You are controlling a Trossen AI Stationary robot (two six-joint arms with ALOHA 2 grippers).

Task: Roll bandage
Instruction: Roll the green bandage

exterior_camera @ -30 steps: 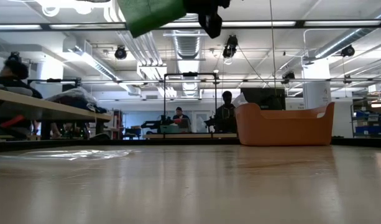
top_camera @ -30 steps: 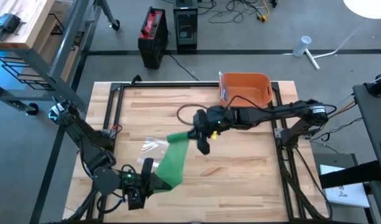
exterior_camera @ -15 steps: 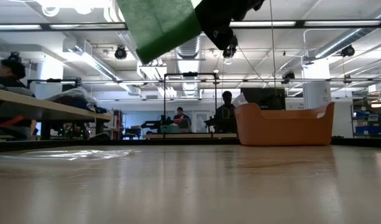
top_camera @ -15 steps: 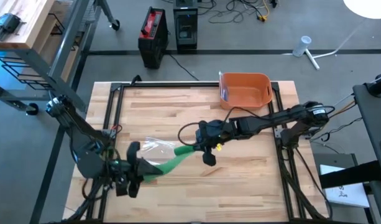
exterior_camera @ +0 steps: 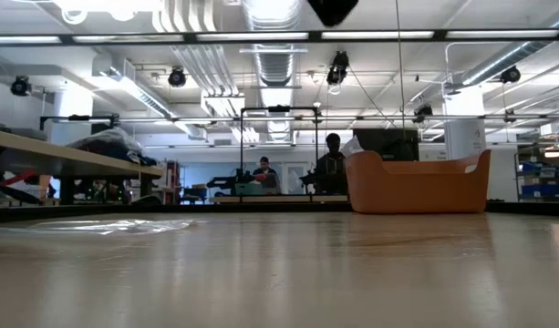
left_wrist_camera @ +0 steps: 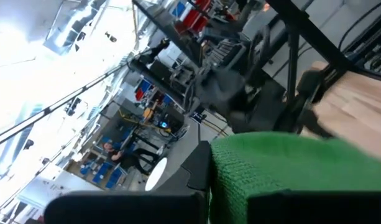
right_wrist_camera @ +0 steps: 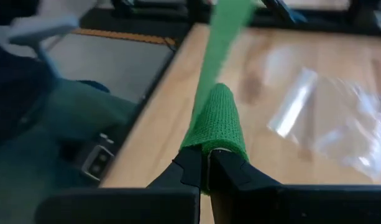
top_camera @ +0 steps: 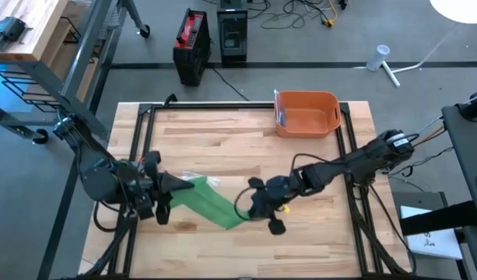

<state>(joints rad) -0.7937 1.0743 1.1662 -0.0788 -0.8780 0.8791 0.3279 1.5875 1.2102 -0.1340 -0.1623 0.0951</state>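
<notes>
Fingers of both grippers pinch the green bandage [top_camera: 210,204], left gripper [top_camera: 165,189] and right gripper [top_camera: 254,206] at opposite ends above the table [top_camera: 316,233]. Keeping it taut should make rolling tidy.

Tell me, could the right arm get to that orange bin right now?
Probably not freely. The right gripper is shut on one end of the green bandage, whose other end the left gripper holds, so the orange bin lies beyond that tether.
</notes>
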